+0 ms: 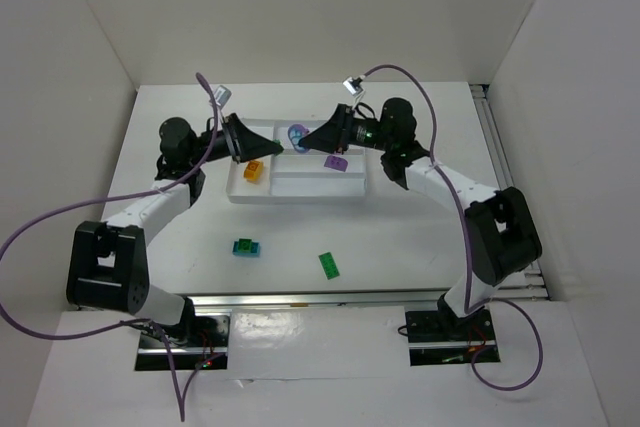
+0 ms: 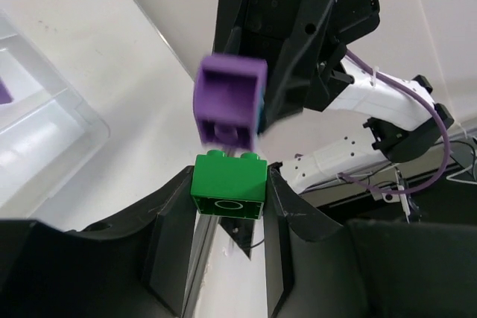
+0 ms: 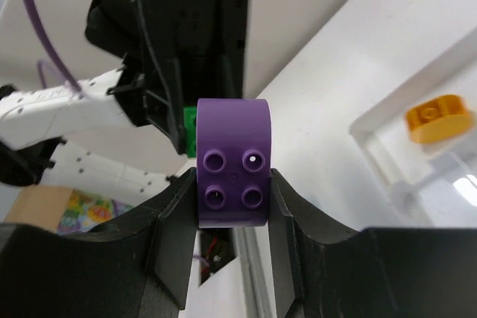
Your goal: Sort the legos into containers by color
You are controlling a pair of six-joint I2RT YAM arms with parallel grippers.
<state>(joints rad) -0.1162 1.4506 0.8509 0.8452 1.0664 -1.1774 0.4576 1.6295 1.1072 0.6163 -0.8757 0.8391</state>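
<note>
Both grippers hang close together, facing each other, over the back of the white tray (image 1: 300, 193). My left gripper (image 2: 229, 188) is shut on a green lego (image 2: 229, 182), studs pointing away from the camera. My right gripper (image 3: 232, 184) is shut on a purple lego (image 3: 233, 156), which sits just above the green one's studs (image 2: 229, 103). From above, the left gripper (image 1: 270, 148) and right gripper (image 1: 306, 137) nearly meet, with the purple lego (image 1: 296, 134) between them. An orange lego (image 1: 253, 172) lies in the tray's left section and another purple lego (image 1: 335, 161) in a right section.
A teal lego (image 1: 246, 247) and a second green lego (image 1: 329, 265) lie loose on the table in front of the tray. White walls close in the table on the left, back and right. The orange lego (image 3: 438, 118) also shows in the right wrist view.
</note>
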